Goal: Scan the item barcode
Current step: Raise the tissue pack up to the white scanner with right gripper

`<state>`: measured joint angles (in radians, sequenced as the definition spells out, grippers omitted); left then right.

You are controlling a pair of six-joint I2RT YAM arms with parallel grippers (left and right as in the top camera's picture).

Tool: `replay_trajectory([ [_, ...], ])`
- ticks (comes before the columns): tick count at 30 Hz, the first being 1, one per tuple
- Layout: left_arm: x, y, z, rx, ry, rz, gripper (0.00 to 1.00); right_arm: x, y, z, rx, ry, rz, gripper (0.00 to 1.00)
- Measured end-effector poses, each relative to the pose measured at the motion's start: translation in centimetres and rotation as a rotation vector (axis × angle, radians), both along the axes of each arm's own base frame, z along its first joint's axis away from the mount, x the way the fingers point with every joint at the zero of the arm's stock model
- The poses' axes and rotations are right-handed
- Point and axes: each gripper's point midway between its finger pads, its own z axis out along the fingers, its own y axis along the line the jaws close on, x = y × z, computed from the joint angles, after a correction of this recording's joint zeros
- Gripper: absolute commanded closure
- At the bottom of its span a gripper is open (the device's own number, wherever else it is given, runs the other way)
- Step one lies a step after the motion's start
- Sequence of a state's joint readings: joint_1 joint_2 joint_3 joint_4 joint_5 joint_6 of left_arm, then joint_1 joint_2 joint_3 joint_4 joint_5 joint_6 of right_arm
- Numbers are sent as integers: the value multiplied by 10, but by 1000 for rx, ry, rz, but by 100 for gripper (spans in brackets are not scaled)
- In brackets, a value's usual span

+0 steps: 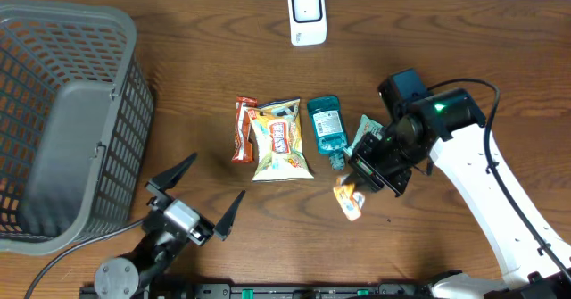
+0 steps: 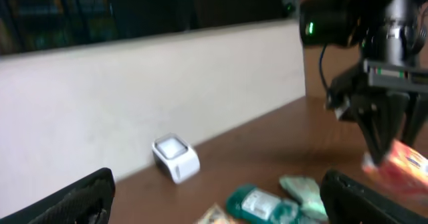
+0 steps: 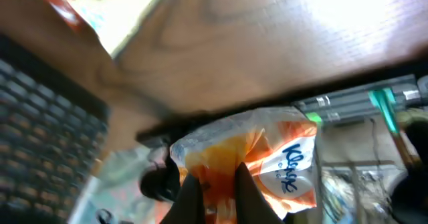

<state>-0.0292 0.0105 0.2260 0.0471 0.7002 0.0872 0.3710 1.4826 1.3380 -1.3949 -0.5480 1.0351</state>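
**One item gripped, a long reach ahead**

Nearest the robot's base, the left hand [image 1: 219, 175] hangs with its fingers spread wide and empty. It is on the move.

To its right, the right hand [image 3: 215, 176] is clenched on an orange tissue pack [image 1: 349, 201]. It pinches one edge so the pack dangles, seemingly lifted off the tabletop [image 1: 464, 49] — a hold that likely leaves the printed faces free to turn toward a reader. No barcode can be made out.

Just beyond lie a green packet [image 1: 366, 131], a teal bottle [image 1: 326, 128], a snack bag [image 1: 280, 140] and a bar [image 1: 243, 129] in a row, presumably next in line.

Farthest off, the white scanner [image 1: 307, 15] stands at the back edge, well apart from the pack. The grey basket [image 1: 67, 13] sits far left — likely for scanned goods.
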Motion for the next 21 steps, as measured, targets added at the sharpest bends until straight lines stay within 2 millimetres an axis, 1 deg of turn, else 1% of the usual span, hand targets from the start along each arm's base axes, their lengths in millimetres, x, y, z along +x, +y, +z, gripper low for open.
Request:
replay_trajectory([
  [1, 1, 0, -6, 1, 28, 1, 2, 8, -1, -2, -17, -33, -14, 99],
  [4, 4, 0, -29, 4, 134, 4, 2, 43, -10, -9, -100, -183, -61, 99],
  [5, 4, 0, -36, 5, 166, 3, 2, 56, -15, -10, -137, -240, -78, 99],
  [6, 4, 0, -41, 6, 192, 3, 2, 73, -21, -10, -180, -317, -98, 99],
  [7, 4, 0, -47, 6, 219, 3, 2, 85, -25, -9, -207, -369, -114, 99],
  [9, 3, 0, -58, 8, 269, 3, 2, 117, -33, -2, -266, -518, -147, 99],
  [11, 3, 1, -66, 9, 307, 4, 2, 138, -37, 6, -300, -622, -158, 99],
  [14, 1, 1, -78, 11, 365, 5, 2, 174, -35, 24, -312, -805, -142, 99],
  [15, 0, 1, -81, 11, 379, 6, 2, 184, -34, 27, -320, -850, -128, 99],
  [17, -1, 1, -85, 12, 399, 7, 2, 199, -31, 28, -332, -910, -103, 99],
  [19, -1, 1, -89, 13, 418, 8, 2, 220, -25, 26, -344, -981, -70, 99],
  [21, -2, 1, -92, 13, 431, 7, 2, 243, -14, 24, -347, -1067, -28, 99],
])
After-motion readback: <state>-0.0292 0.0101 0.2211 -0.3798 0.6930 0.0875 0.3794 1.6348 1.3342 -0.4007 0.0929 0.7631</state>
